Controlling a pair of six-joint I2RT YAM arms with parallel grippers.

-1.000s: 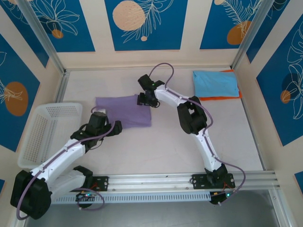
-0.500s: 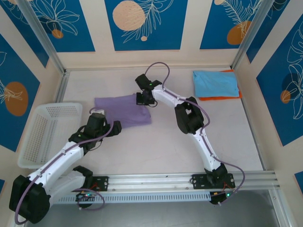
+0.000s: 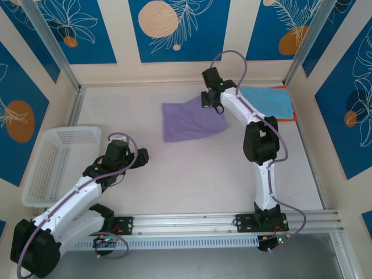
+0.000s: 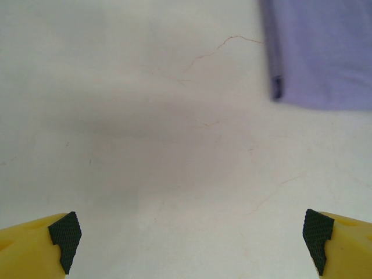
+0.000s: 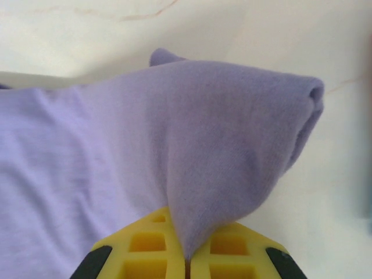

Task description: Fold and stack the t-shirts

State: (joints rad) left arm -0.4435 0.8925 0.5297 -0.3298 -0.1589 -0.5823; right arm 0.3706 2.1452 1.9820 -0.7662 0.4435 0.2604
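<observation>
Lavender t-shirt (image 3: 190, 120) lies folded into a rough rectangle on the far middle of the worktop (image 3: 203, 174). Its far right corner is pinched in the right end effector (image 3: 210, 104). In the right wrist view the two yellow fingers (image 5: 151, 247) are pressed together on the cloth. The fabric rises out of them in a taut ridge, and a thick layered fold edge shows at the upper right. The rest of the shirt spreads to the left over the pale surface, with soft wrinkles.

Just right of that end effector, in the far right corner of the worktop, a light blue t-shirt (image 3: 267, 103) lies folded flat. It rests on top of an orange t-shirt (image 3: 285, 120), which shows as a thin strip along its near and right edges. The lavender t-shirt and this pair are near each other but apart.

The left end effector (image 3: 139, 157) is held well above the left part of the worktop, well apart from the lavender t-shirt. It is spread wide and holds nothing. In the left wrist view its black-padded fingertips (image 4: 64, 232) stand at the two bottom corners with bare worktop between them, and a corner of the lavender cloth is in the upper right.

A white mesh basket (image 3: 52, 163) sits at the left edge of the worktop, beside the left arm.
</observation>
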